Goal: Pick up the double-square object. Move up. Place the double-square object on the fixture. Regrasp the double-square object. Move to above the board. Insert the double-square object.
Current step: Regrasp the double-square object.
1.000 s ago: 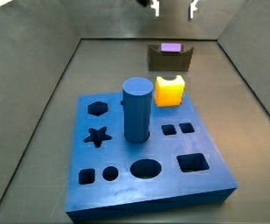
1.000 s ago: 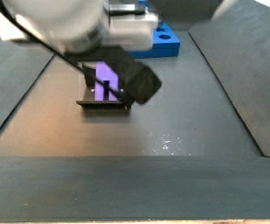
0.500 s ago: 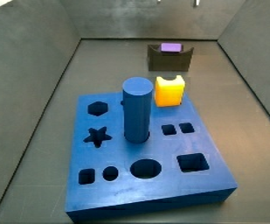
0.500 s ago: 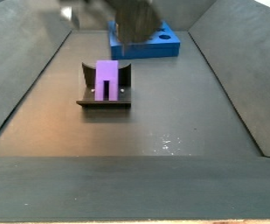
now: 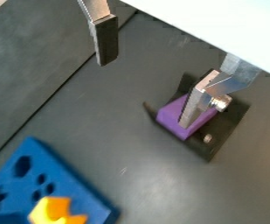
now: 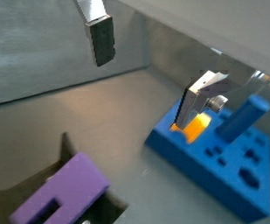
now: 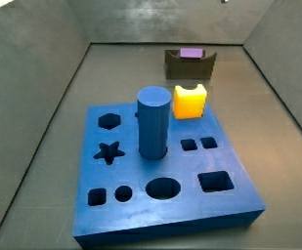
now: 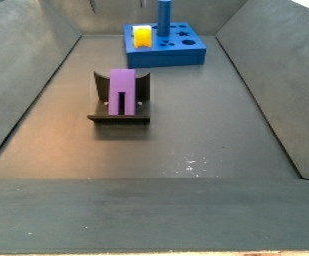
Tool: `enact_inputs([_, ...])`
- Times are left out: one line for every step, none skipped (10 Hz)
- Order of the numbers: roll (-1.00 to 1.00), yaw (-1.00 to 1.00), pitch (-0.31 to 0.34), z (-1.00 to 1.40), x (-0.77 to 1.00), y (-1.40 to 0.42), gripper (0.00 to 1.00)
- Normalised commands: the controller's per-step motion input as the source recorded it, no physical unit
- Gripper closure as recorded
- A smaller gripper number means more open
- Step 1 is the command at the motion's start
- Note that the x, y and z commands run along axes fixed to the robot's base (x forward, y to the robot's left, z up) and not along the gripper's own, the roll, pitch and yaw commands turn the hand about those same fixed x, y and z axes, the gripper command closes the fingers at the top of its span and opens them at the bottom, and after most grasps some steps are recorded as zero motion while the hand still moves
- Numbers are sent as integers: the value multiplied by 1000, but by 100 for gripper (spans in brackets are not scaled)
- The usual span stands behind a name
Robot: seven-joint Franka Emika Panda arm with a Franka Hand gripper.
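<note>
The light purple double-square object (image 8: 122, 88) rests in the dark fixture (image 8: 118, 120) with nothing holding it, its slotted end toward the fixture's low front. In a side view it shows as a purple top (image 7: 190, 54) in the fixture (image 7: 190, 70) behind the board (image 7: 166, 195). In both wrist views my gripper (image 5: 148, 70) (image 6: 147, 72) hangs open high above the floor, with nothing between its fingers (image 5: 103, 39). The object (image 5: 172, 114) (image 6: 61, 188) lies well below it. The gripper is out of both side views.
The blue board (image 8: 184, 50) carries a yellow-orange cube (image 7: 190, 101) (image 8: 142, 38) and a tall blue cylinder (image 7: 153, 122) (image 8: 162, 15). Both also show in a wrist view, the cube (image 6: 196, 129) and the cylinder (image 6: 245, 118). Grey walls slope up on both sides of the dark floor.
The gripper has risen out of both side views. The object stays in the fixture.
</note>
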Motion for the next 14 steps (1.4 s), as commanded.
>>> enact_inputs([1000,14,6,11,-30,-30,0])
enact_inputs([1000,14,2,11,-30,-36,0])
enact_inputs([1000,15,-4,10,-36,-29,0])
enact_inputs([1000,16,-11,2,-29,-25,0])
enact_inputs([1000,17,-16,2,-25,-26,0])
enact_inputs([1000,18,-18,3,-26,-24,0])
enact_inputs([1000,20,-18,9,-25,-21,0])
enact_inputs([1000,21,-15,13,-22,-16,0])
enact_inputs([1000,22,-9,14,-12,-24,0])
enact_inputs([1000,22,-7,12,-1,-23,0])
enact_inputs([1000,25,3,-8,27,-26,0])
enact_inputs([1000,26,11,-14,35,-24,0])
enact_inputs([1000,30,25,-18,51,-30,0])
enact_inputs([1000,34,40,-12,61,-31,0])
